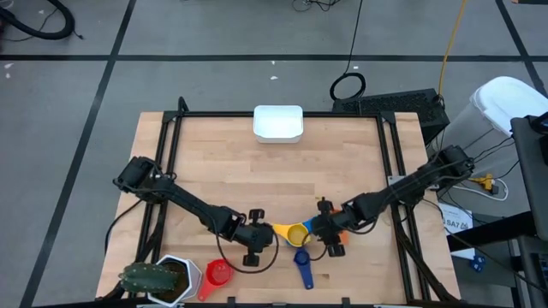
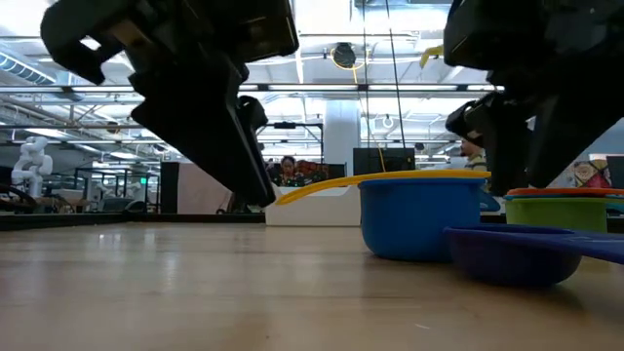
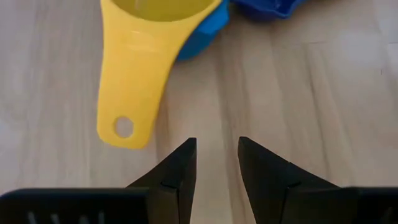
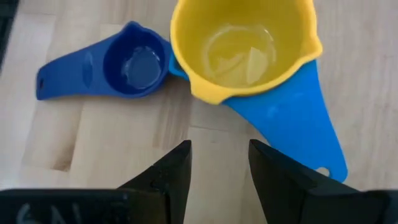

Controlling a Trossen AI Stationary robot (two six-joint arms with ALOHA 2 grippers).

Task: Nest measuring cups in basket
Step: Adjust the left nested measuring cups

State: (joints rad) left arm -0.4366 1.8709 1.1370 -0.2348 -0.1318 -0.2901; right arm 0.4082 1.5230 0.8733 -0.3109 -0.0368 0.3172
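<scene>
The yellow cup (image 1: 296,233) sits nested in a light blue cup (image 4: 292,118) near the worktop's (image 1: 342,162) front edge, its handle's long axis pointing left at the left gripper (image 3: 216,163) (the nearer one), fingers apart, empty. The right gripper (image 4: 219,163), likewise apart, faces its bowl; the basket (image 1: 278,123) lies far back.

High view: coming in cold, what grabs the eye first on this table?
Both arms meet at the near middle of the table, the left gripper and the right gripper open on either side of a yellow cup nested in a light blue cup. A small dark blue cup lies on the wood right beside that pair. The white basket sits at the far edge, apart from all of it.
</scene>
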